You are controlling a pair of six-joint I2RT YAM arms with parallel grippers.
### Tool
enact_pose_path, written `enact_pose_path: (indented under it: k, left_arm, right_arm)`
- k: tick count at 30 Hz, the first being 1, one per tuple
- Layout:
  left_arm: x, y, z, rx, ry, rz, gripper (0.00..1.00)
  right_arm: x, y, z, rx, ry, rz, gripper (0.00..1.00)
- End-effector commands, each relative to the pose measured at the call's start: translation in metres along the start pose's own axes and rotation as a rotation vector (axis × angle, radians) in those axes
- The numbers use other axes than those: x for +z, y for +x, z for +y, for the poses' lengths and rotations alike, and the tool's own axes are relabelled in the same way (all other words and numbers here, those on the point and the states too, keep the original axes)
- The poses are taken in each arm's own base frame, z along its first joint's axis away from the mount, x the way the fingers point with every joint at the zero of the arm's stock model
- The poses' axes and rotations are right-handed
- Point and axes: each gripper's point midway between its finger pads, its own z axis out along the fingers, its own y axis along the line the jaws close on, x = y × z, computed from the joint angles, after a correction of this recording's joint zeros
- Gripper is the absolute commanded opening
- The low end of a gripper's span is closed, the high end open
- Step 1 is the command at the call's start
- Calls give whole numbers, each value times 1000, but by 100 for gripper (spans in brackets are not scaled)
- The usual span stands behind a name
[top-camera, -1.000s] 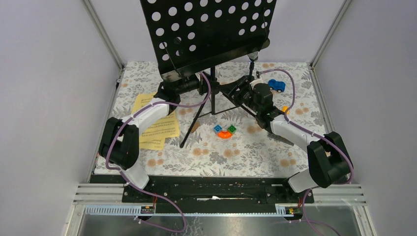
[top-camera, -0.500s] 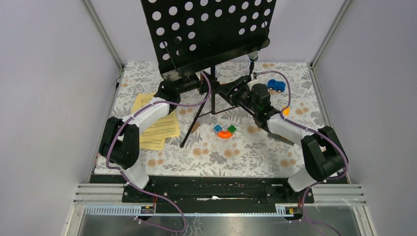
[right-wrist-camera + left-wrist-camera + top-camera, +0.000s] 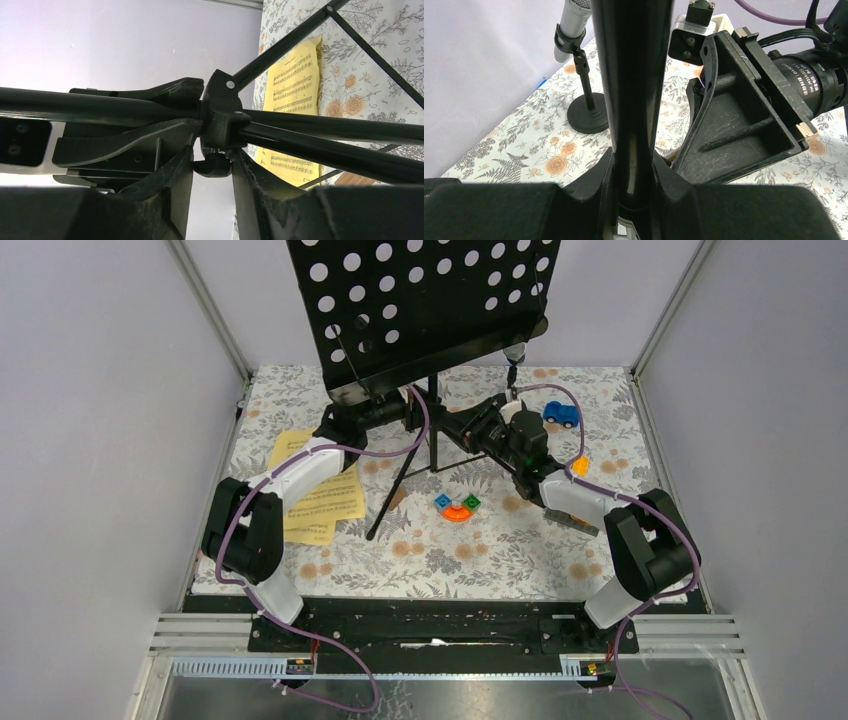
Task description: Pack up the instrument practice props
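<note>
The pages (image 3: 320, 495) lie flat on the table's (image 3: 500, 550) left side, well apart from the rest. They look thin and floppy, best lifted by an edge.

Next comes the left gripper (image 3: 405, 412), reaching in to the pole (image 3: 631, 90) of the rack (image 3: 430, 300). In its wrist view the pole fills the gap between the fingers (image 3: 664, 180). The jaws are narrow and clamped on it from both sides.

The rack stands at the back middle of the table, and its perforated desk leans high over both arms. It is probably stiff metal and top-heavy, so it would tip sooner than bend, and its smooth tubes would slip in a loose pinch. The low pole just above the legs looks the safest hold, and the left gripper already has it there.

The block (image 3: 458, 508) sits between two of the legs.

The right gripper (image 3: 465, 426) comes in from the other side at the hub (image 3: 222, 117), where the legs meet. Its jaws are narrow, one on either side of the knob (image 3: 212, 166) under the hub. Whether they press it or merely flank it cannot be told. That knob likely has to be slackened before the legs will fold.

Farther right, a silver mic (image 3: 573, 20) stands in its holder (image 3: 588, 117), apart from the rack. The car (image 3: 561, 414) is beyond.
</note>
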Motion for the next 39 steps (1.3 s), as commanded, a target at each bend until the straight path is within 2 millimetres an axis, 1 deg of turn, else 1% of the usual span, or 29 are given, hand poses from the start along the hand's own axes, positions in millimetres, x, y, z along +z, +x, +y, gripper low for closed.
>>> enact_pose_path:
  k: [1, 4, 9, 11, 15, 19, 20, 23, 28, 31, 36, 39]
  left_arm:
    - [-1, 50, 0, -132, -24, 145, 0]
    - [-1, 49, 0, -132, -24, 143, 0]
    - [0, 47, -1, -135, -18, 140, 0]
    - [0, 47, -1, -135, -17, 139, 0]
    - [-1, 46, -2, -135, -14, 138, 0]
    - [0, 46, -2, -138, -13, 138, 0]
    - [0, 47, -2, -139, -13, 139, 0]
    - [0, 46, -3, -140, -8, 137, 0]
    - [0, 45, -4, -140, -1, 135, 0]
    - [1, 46, -4, -145, 5, 137, 0]
    - [3, 47, -2, -150, 6, 141, 0]
    - [3, 47, -3, -151, 8, 141, 0]
  right_arm:
    - [3, 2, 5, -7, -32, 14, 38]
    - [5, 2, 3, -6, -30, 18, 38]
    - [5, 3, 5, -8, -40, 27, 45]
    - [5, 3, 6, -8, -43, 29, 45]
    - [5, 3, 6, -9, -43, 30, 37]
    - [5, 3, 6, -27, -39, 24, 18]
    - [5, 2, 5, -32, -35, 23, 12]
    - [6, 2, 5, -63, -30, 29, 0]
    - [5, 2, 7, -201, 5, 44, 0]
    - [4, 4, 9, -328, 48, 44, 0]
    - [6, 16, 14, -503, 111, 40, 0]
    - [8, 21, 10, -583, 169, 31, 0]
